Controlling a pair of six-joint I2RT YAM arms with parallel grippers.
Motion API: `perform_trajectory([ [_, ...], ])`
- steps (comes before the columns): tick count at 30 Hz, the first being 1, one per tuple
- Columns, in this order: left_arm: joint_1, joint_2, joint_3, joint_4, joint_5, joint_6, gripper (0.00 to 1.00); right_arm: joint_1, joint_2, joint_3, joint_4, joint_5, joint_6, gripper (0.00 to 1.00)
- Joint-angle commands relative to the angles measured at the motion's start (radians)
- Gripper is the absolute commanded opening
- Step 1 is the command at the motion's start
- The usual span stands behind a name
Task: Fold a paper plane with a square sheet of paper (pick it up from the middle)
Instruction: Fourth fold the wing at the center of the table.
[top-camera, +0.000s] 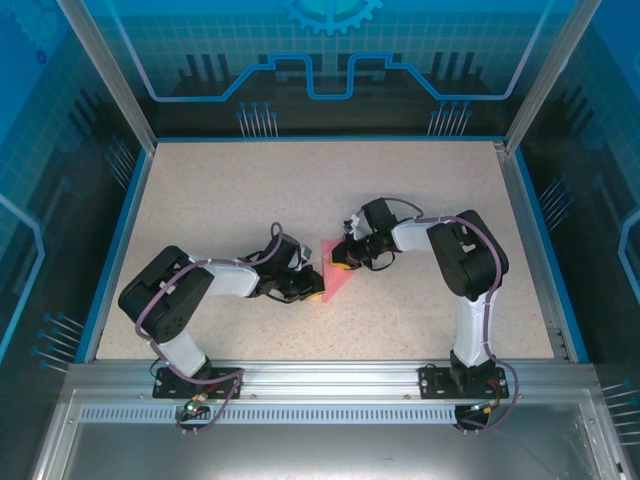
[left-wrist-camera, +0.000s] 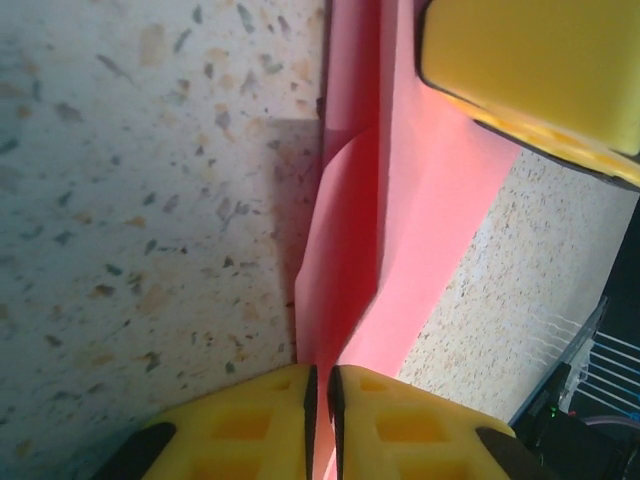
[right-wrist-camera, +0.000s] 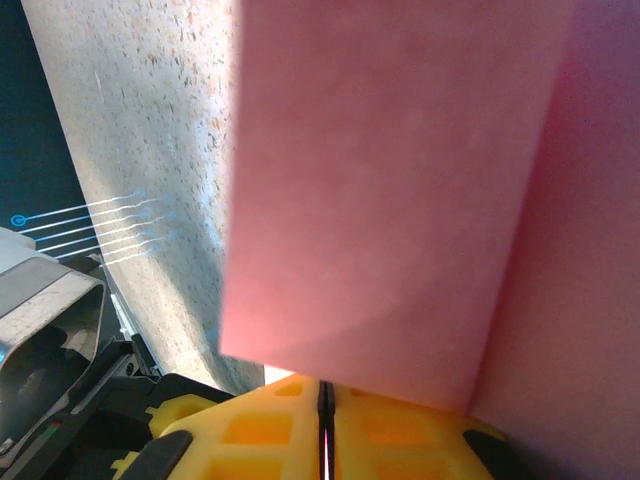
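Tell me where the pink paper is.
In the top view, the pink paper is mid-table, pinched by the left gripper near-left and the right gripper far-right.

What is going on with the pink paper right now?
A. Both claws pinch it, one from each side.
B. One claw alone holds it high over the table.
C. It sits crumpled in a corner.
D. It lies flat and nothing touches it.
A: the left claw and the right claw are each shut on an edge of the pink paper, which sits low between them on the table.
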Motion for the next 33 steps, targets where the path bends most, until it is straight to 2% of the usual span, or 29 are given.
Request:
perform_trajectory([
  [1, -0.010, -0.024, 0.029, -0.083, -0.028, 0.025, 0.12, 0.002, 0.050, -0.005, -0.089, 0.101, -0.015, 0.11],
  [19, -0.051, 0.030, 0.043, -0.074, 0.051, 0.071, 0.04, 0.010, 0.054, -0.004, -0.109, 0.115, -0.023, 0.10],
  [23, -0.052, 0.033, 0.033, -0.066, 0.067, 0.069, 0.07, 0.010, 0.057, -0.004, -0.112, 0.118, -0.024, 0.10],
  [29, -0.059, 0.016, 0.044, -0.072, 0.060, 0.070, 0.16, 0.009, 0.059, -0.001, -0.118, 0.121, -0.028, 0.10],
  [33, -0.066, 0.013, 0.051, -0.076, 0.063, 0.070, 0.17, 0.009, 0.060, 0.002, -0.125, 0.122, -0.032, 0.10],
])
